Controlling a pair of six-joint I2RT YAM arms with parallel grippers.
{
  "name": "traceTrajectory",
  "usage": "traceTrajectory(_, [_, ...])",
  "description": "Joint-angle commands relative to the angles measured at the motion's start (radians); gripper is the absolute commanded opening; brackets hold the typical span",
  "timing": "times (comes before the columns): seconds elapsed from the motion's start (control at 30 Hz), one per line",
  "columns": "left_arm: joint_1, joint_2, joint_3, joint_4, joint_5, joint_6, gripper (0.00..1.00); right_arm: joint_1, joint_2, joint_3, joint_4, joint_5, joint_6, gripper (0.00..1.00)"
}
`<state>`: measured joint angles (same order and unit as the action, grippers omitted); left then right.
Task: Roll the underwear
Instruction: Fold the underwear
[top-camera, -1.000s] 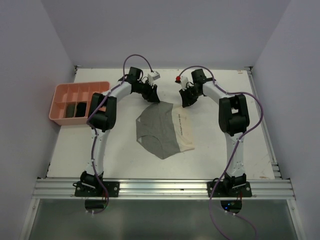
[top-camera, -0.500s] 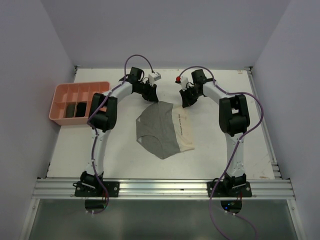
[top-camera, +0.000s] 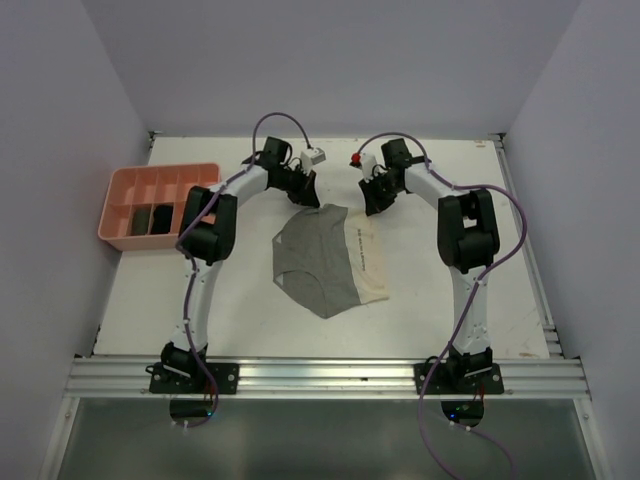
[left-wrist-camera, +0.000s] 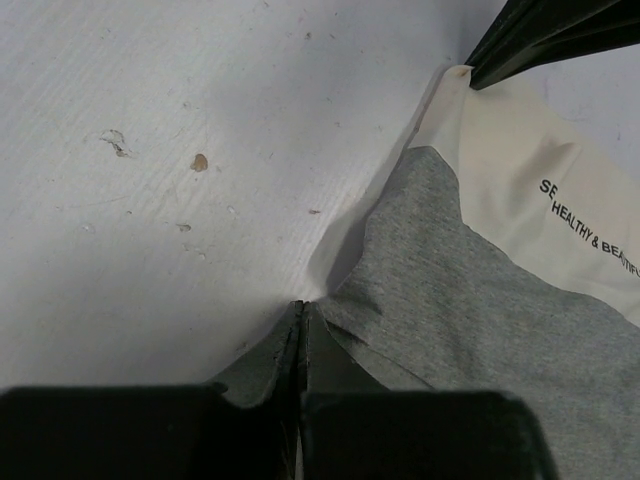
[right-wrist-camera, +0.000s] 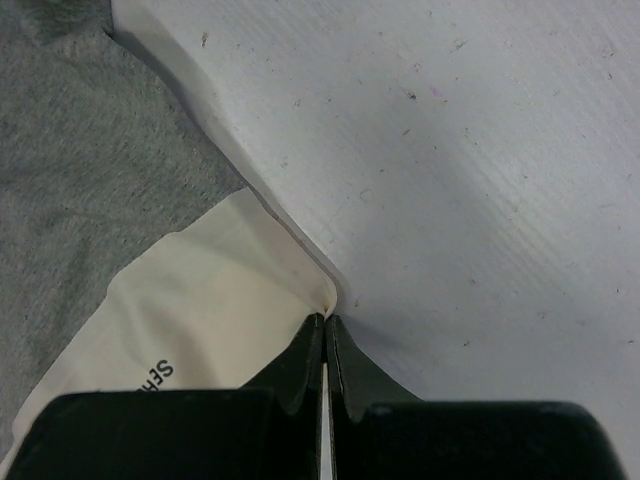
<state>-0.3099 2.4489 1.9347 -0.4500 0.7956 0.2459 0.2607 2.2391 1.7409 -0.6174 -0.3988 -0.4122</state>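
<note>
Your left claw (left-wrist-camera: 302, 312) has just closed on the corner of the flat grey-and-cream cloth underwear (left-wrist-camera: 480, 310) at its tips, and with your right claw (right-wrist-camera: 326, 322) pinching too, rolling can probably start.

Two slender arms are seen, the left arm (top-camera: 193, 295) and the right arm (top-camera: 468, 295), each built of white tubular links joined by bulky black joint housings. A purple cable (top-camera: 275, 118) is looped over each wrist and is run down along the links to a black base plate (top-camera: 194, 378), which is fixed on a silver aluminium rail (top-camera: 330, 377). A small white block (top-camera: 314, 155) is carried at the left wrist, a red knob (top-camera: 358, 159) at the right. The left gripper (left-wrist-camera: 301, 312) and right gripper (right-wrist-camera: 326, 325) are formed of matte black, tapered fingers.
</note>
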Motion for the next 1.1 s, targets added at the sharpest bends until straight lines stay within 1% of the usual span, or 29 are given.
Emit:
traceTrajectory(0.0, [0.015,-0.048,-0.031,0.023,-0.041,-0.022,0.0,0.0,-0.058,0.025,-0.038,0.044,0.01,0.0])
traceTrajectory(0.27, [0.023,-0.109,-0.049,0.06,-0.027,-0.034,0.0,0.0,-0.075,0.026,-0.053,0.046,0.012,0.0])
traceTrajectory(0.4, [0.025,-0.152,-0.114,0.137,-0.015,-0.054,0.0,0.002,-0.078,0.04,-0.064,0.04,0.012,0.0])
traceTrajectory(0.6, [0.028,-0.191,-0.144,0.206,0.016,-0.086,0.0,0.003,-0.081,0.046,-0.07,0.023,0.015,0.0])
traceTrajectory(0.67, [0.026,-0.176,-0.117,0.171,0.013,-0.085,0.0,0.005,-0.081,0.049,-0.068,0.017,0.016,0.0])
traceTrajectory(0.7, [0.026,-0.166,-0.102,0.157,0.007,-0.08,0.07,0.006,-0.078,0.052,-0.076,0.015,0.016,0.0])
traceTrajectory(0.73, [0.028,-0.15,-0.091,0.143,0.005,-0.068,0.21,0.008,-0.078,0.054,-0.077,0.017,0.016,0.0])
traceTrajectory(0.77, [0.028,-0.146,-0.083,0.125,-0.016,-0.059,0.42,0.012,-0.079,0.054,-0.077,0.014,0.016,0.0])
traceTrajectory(0.8, [0.026,-0.149,-0.089,0.132,-0.028,-0.053,0.46,0.015,-0.081,0.052,-0.077,0.014,0.015,0.0])
traceTrajectory(0.87, [0.025,-0.148,-0.095,0.122,-0.036,-0.027,0.53,0.028,-0.09,0.046,-0.077,0.014,0.01,0.0])
traceTrajectory(0.97, [0.012,-0.13,-0.086,0.097,-0.059,0.032,0.54,0.04,-0.099,0.043,-0.079,0.012,0.004,0.0])
traceTrajectory(1.03, [0.005,-0.117,-0.092,0.102,-0.052,0.056,0.54,0.043,-0.108,0.039,-0.084,0.006,-0.003,0.0])
traceTrajectory(1.07, [0.003,-0.113,-0.091,0.102,-0.024,0.067,0.54,0.049,-0.124,0.029,-0.081,0.008,-0.005,0.0])
